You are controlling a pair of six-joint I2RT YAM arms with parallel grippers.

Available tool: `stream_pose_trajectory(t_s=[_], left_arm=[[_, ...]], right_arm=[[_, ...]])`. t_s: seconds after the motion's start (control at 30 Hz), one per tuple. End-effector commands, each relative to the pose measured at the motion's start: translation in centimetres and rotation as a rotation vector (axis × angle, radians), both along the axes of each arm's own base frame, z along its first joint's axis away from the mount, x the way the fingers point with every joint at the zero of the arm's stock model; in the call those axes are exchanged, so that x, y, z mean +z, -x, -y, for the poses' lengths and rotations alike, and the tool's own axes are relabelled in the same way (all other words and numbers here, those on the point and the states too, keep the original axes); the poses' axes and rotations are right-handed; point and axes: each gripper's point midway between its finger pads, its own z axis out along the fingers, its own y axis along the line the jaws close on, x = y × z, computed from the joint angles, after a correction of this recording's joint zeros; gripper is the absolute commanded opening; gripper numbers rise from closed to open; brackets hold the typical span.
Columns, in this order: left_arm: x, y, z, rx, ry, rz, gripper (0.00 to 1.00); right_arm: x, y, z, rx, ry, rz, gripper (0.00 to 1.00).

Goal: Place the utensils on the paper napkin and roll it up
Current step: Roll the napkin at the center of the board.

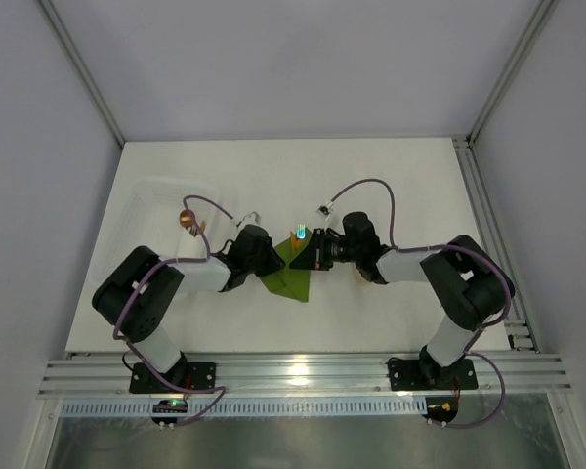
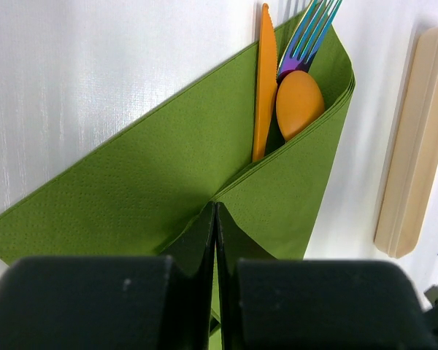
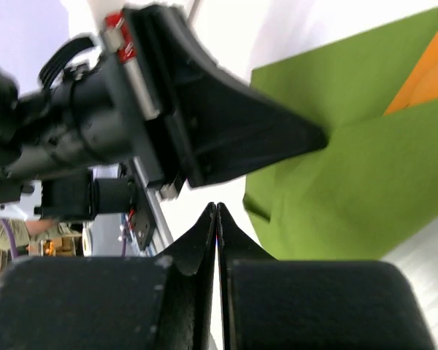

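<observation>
At the middle of the table [image 1: 391, 186], the napkin [image 2: 146, 182] is lying folded over the utensils [image 1: 298, 234], and we are seeing the knife [image 2: 263, 80], the fork [image 2: 306, 33] and the spoon [image 2: 299, 102] poking out of its far end. We are judging that the fold is serving as a pocket, keeping the handles bunched for rolling. The left gripper [image 2: 216, 211] is fully closed with nothing showing between its jaws, its tip pressing on the flap's edge, likely pinning it flat. The right gripper [image 3: 217, 211] is also closed and empty, moving over the napkin close to the left one, probably about to push the roll. We are finding no brand, label or readable writing in these views.
</observation>
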Motion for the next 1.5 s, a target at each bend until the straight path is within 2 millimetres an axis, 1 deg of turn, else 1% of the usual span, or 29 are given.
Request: stream_pose_trajectory(t_s=[0.0, 0.03, 0.1, 0.17, 0.2, 0.3, 0.33, 0.37, 0.4, 0.43, 0.47, 0.5, 0.57, 0.63, 0.7, 0.87, 1.0, 1.1, 1.17, 1.27, 1.37, 1.43, 1.47], left_arm=[[-4.0, 2.7, -3.7, 0.015, -0.180, -0.110, 0.00], [-3.9, 2.7, -3.8, 0.015, -0.181, -0.107, 0.00], [-3.9, 2.8, -3.8, 0.011, -0.181, -0.107, 0.00], [-3.7, 2.7, -3.8, 0.012, -0.180, -0.104, 0.00], [-3.8, 2.7, -3.8, 0.010, -0.182, -0.103, 0.00], [-3.8, 2.8, -3.9, 0.012, -0.185, -0.103, 0.00], [-3.8, 2.8, -3.9, 0.010, -0.183, -0.104, 0.00], [-3.9, 2.8, -4.0, 0.011, -0.184, -0.107, 0.00], [-4.0, 2.9, -3.9, 0.010, -0.184, -0.109, 0.00], [-3.9, 2.8, -3.8, 0.008, -0.181, -0.109, 0.00], [-4.1, 2.9, -3.9, 0.008, -0.184, -0.113, 0.00], [-4.1, 2.9, -3.9, 0.008, -0.185, -0.114, 0.00], [-4.2, 2.9, -3.8, 0.005, -0.185, -0.116, 0.00], [-4.3, 3.0, -3.9, 0.005, -0.189, -0.119, 0.00], [-4.3, 3.1, -4.0, 0.004, -0.191, -0.120, 0.00], [-4.5, 3.2, -4.2, 0.005, -0.200, -0.123, 0.00], [-4.7, 3.4, -4.3, 0.003, -0.202, -0.128, 0.00], [-4.9, 3.4, -4.2, -0.001, -0.203, -0.130, 0.00], [-5.0, 3.5, -4.3, -0.002, -0.208, -0.134, 0.00], [-5.1, 3.5, -4.3, -0.002, -0.211, -0.132, 0.00], [-5.1, 3.5, -4.2, -0.004, -0.206, -0.136, 0.00], [-5.0, 3.4, -4.2, -0.004, -0.202, -0.131, 0.00], [-4.9, 3.3, -4.1, -0.004, -0.200, -0.128, 0.00]], right_arm=[[-1.3, -1.6, -0.3, -0.008, 0.027, -0.010, 0.04], [-1.0, -2.1, -0.6, -0.006, 0.013, 0.004, 0.04], [-1.4, -2.5, -0.9, 0.001, -0.001, 0.001, 0.04], [-1.9, -2.4, -1.1, 0.011, -0.008, -0.010, 0.04], [-2.6, -2.4, -1.2, 0.013, -0.006, -0.026, 0.04], [-3.3, -2.4, -1.2, 0.014, -0.021, -0.037, 0.04], [-3.8, -2.4, -1.2, 0.011, -0.027, -0.048, 0.04], [-4.0, -2.4, -1.2, 0.013, -0.036, -0.053, 0.04], [-3.7, -2.5, -1.4, 0.019, -0.059, -0.038, 0.04], [-4.4, -2.6, -1.2, 0.011, -0.059, -0.053, 0.04], [-4.5, -2.8, -1.2, 0.006, -0.062, -0.062, 0.04], [-4.5, -3.2, -1.3, 0.001, -0.066, -0.057, 0.04], [-5.3, -3.8, -1.1, -0.013, -0.057, -0.070, 0.04], [-5.6, -4.4, -1.2, -0.028, -0.050, -0.073, 0.04], [-6.2, -5.0, -0.8, -0.052, -0.039, -0.080, 0.04], [-6.4, -6.5, -0.1, -0.097, -0.040, -0.076, 0.04], [-6.8, -7.3, 0.3, -0.123, -0.036, -0.082, 0.04], [-6.6, -7.8, 0.3, -0.123, -0.048, -0.082, 0.04], [-6.4, -7.6, 0.2, -0.113, -0.057, -0.078, 0.04], [-6.5, -7.4, 0.3, -0.112, -0.051, -0.088, 0.04], [-6.1, -6.5, 0.2, -0.095, -0.071, -0.090, 0.04], [-6.4, -5.7, 0.4, -0.090, -0.062, -0.101, 0.04], [-6.0, -5.2, 0.2, -0.078, -0.065, -0.092, 0.04]])
